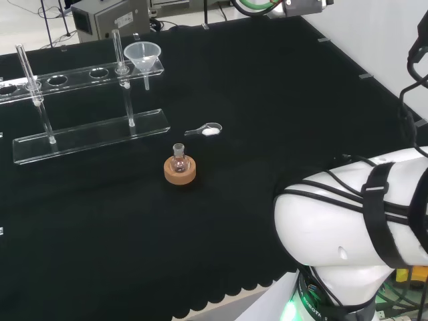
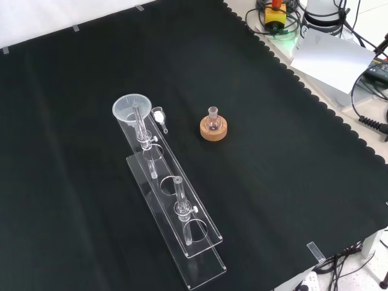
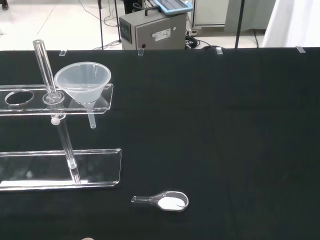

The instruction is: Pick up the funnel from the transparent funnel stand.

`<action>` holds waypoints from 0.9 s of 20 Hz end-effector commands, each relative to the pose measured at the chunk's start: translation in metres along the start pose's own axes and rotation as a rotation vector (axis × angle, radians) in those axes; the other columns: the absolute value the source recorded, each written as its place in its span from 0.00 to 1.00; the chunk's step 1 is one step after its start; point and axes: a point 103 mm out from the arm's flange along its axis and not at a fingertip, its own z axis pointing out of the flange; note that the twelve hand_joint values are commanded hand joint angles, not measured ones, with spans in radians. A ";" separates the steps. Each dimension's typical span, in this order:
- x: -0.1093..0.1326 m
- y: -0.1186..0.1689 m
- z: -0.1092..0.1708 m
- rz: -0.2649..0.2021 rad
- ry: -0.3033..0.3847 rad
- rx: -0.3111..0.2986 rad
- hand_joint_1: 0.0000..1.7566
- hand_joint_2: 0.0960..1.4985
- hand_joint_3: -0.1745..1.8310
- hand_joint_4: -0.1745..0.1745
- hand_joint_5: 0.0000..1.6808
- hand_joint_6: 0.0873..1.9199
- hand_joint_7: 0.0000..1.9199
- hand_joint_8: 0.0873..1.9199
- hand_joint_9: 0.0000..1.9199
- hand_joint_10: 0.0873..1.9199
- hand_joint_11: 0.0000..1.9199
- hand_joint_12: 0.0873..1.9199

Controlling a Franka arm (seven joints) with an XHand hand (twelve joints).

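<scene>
Our fingers' state we cannot tell, and ahead the flask on its cork ring [image 1: 180, 170] and a small scoop [image 1: 204, 131] stand before the funnel [image 1: 143, 56], seated in the clear stand's [image 1: 87, 137] end hole, which a careless approach might topple.

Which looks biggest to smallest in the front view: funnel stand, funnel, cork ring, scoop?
1. funnel stand
2. funnel
3. cork ring, close to the funnel in apparent size, so that order is unsure
4. scoop
</scene>
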 end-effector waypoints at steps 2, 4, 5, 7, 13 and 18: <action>-0.001 0.001 0.000 0.003 -0.007 -0.007 0.00 0.74 0.35 0.61 0.09 0.02 0.01 0.20 0.08 0.28 0.02 0.67; -0.004 0.005 0.001 0.004 0.000 -0.002 0.00 0.76 0.32 0.61 0.11 0.00 0.00 0.20 0.08 0.27 0.01 0.68; -0.005 0.007 0.002 0.004 0.002 -0.003 0.00 0.77 0.32 0.61 0.11 0.00 0.00 0.20 0.08 0.27 0.01 0.69; -0.005 0.007 0.003 0.007 -0.007 -0.010 0.00 0.77 0.31 0.61 0.11 0.00 0.00 0.20 0.09 0.27 0.01 0.69; -0.011 0.024 0.013 0.023 -0.001 0.016 0.00 0.77 0.31 0.61 0.11 0.00 0.01 0.20 0.09 0.27 0.01 0.69; -0.013 0.041 0.026 0.040 -0.002 0.032 0.00 0.77 0.31 0.60 0.12 0.00 0.01 0.20 0.09 0.27 0.01 0.69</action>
